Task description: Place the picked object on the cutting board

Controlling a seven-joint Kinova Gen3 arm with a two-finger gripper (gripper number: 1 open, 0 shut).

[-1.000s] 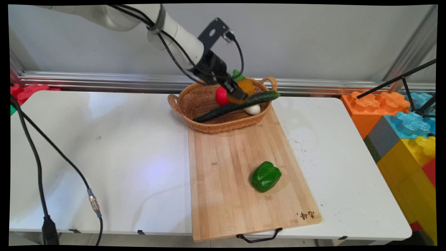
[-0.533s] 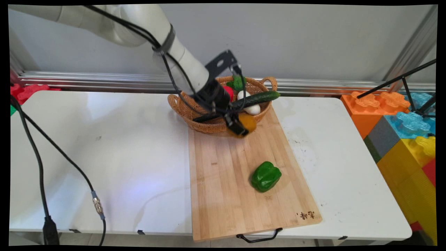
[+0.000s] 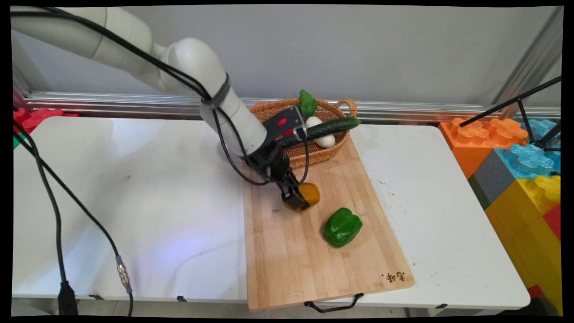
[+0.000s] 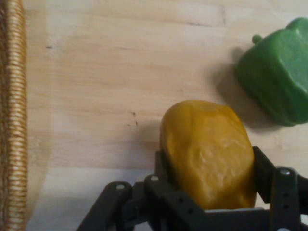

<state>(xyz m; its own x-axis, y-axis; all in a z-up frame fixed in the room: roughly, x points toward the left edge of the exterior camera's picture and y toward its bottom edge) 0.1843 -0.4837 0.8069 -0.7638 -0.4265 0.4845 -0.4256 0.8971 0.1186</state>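
Note:
My gripper [image 3: 298, 202] [image 4: 208, 173] is shut on a yellow-orange potato-shaped thing [image 3: 309, 194] [image 4: 207, 149], held low over the wooden cutting board [image 3: 287, 251] [image 4: 96, 86]. A green bell pepper [image 3: 342, 227] [image 4: 276, 72] lies on the board just to the right of it, a short gap away. Behind the gripper stands the wicker basket [image 3: 323, 154] [image 4: 12, 115] on the board's far end, with a cucumber [image 3: 332, 126], a white egg-like thing [image 3: 323, 139] and a green leafy piece [image 3: 307, 102] in it. The arm hides the basket's left part.
Big coloured toy blocks [image 3: 515, 166] are stacked at the table's right end, with a black stand [image 3: 520, 101] over them. Red blocks [image 3: 31, 117] sit at the far left. Black cables [image 3: 49, 211] hang over the table's left side.
The gripper carried the yellow-orange thing out of the basket, forward and down, to just above the middle of the cutting board beside the pepper. The basket's other contents stayed.

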